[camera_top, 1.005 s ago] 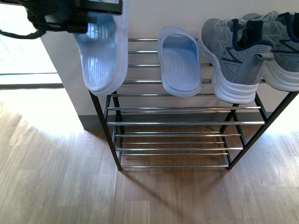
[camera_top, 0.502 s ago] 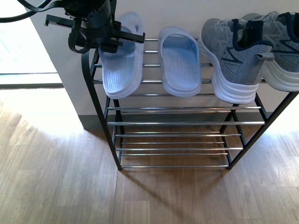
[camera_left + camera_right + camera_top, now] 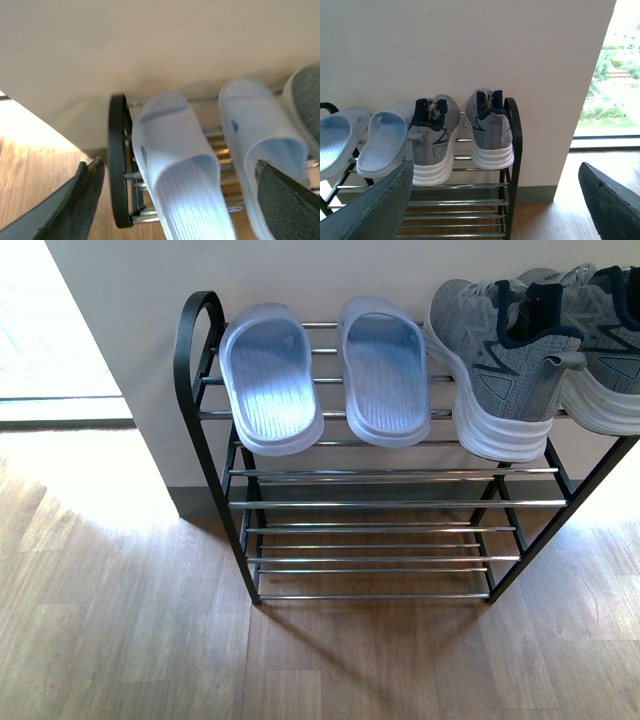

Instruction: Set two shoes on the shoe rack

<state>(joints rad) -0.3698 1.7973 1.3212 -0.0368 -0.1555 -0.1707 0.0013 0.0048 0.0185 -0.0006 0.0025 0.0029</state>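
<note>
The two shoes, grey knit sneakers with white soles (image 3: 500, 370) (image 3: 605, 350), stand side by side on the right of the top tier of the shoe rack (image 3: 195, 370), heels toward me. The right wrist view shows them too (image 3: 435, 135) (image 3: 490, 130). My right gripper (image 3: 495, 167) hangs open and empty, back from the rack. My left gripper (image 3: 176, 167) is open above the left pale blue slipper (image 3: 170, 130), not touching it. Neither gripper shows in the front view.
Two pale blue slippers (image 3: 270, 380) (image 3: 383, 370) lie on the left of the top tier. The lower chrome tiers (image 3: 370, 530) hold nothing. A white wall stands behind the rack, wooden floor (image 3: 120, 640) in front, bright windows at both sides.
My left gripper carried the left blue slipper down onto the top tier, let go of it and drew back out of the front view. The sneakers have not moved.
</note>
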